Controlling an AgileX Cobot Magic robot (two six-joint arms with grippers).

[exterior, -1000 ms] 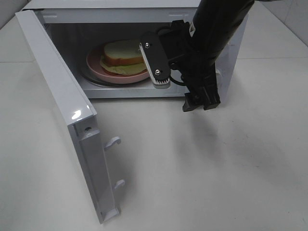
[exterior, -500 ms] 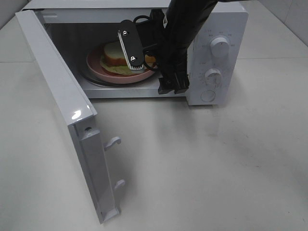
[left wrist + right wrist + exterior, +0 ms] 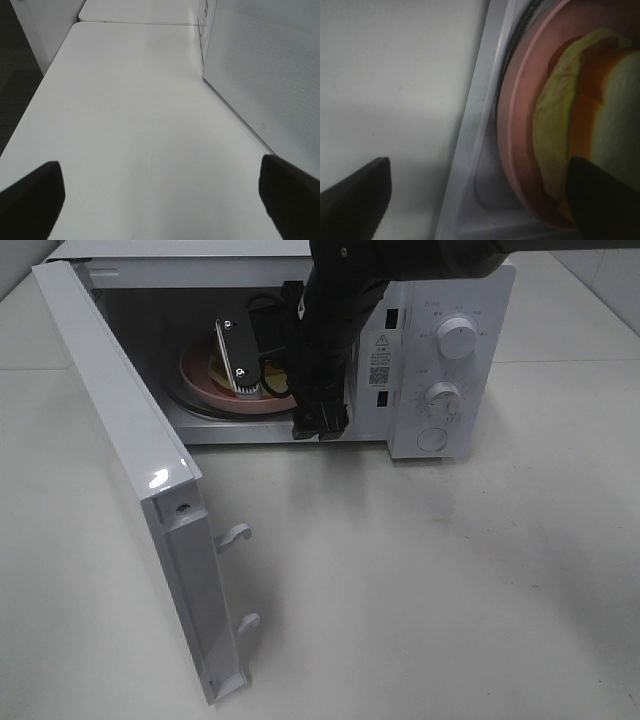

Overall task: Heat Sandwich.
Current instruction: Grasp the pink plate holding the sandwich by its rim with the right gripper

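Reaching into the open microwave (image 3: 450,300) with the right gripper (image 3: 477,197), fingers spread wide across the near rim of the pink plate (image 3: 517,125) bearing the sandwich (image 3: 590,120), left gripper (image 3: 160,200) likewise wide above the table (image 3: 125,100).

The sandwich (image 3: 612,110) lies on a plate (image 3: 512,132) inside the microwave (image 3: 480,360), whose door (image 3: 125,455) stands open at the left.
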